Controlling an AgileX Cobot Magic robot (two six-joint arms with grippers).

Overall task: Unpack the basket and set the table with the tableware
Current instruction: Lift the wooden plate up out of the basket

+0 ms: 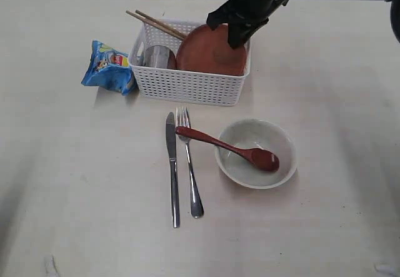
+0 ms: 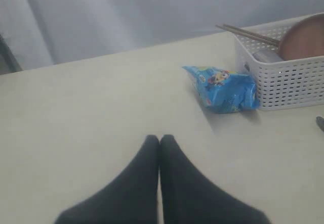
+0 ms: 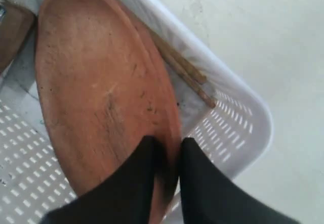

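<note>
The white basket (image 1: 187,86) stands at the back of the table (image 1: 75,183). A round brown plate (image 1: 209,52) leans inside it, beside a steel cup (image 1: 156,57) and two chopsticks (image 1: 156,22) that poke over the rim. My right gripper (image 1: 240,36) reaches into the basket. In the right wrist view its fingers (image 3: 147,158) pinch the plate (image 3: 96,92) by its rim. On the table lie the knife (image 1: 172,164) and fork (image 1: 189,164), and the red-brown spoon (image 1: 225,146) rests in the bowl (image 1: 284,142). My left gripper (image 2: 160,138) is shut and empty over bare table.
A blue crisp bag (image 1: 109,67) lies against the basket's left side, also in the left wrist view as the bag (image 2: 225,88) beside the basket (image 2: 288,82). The knife and fork lie just in front of the basket.
</note>
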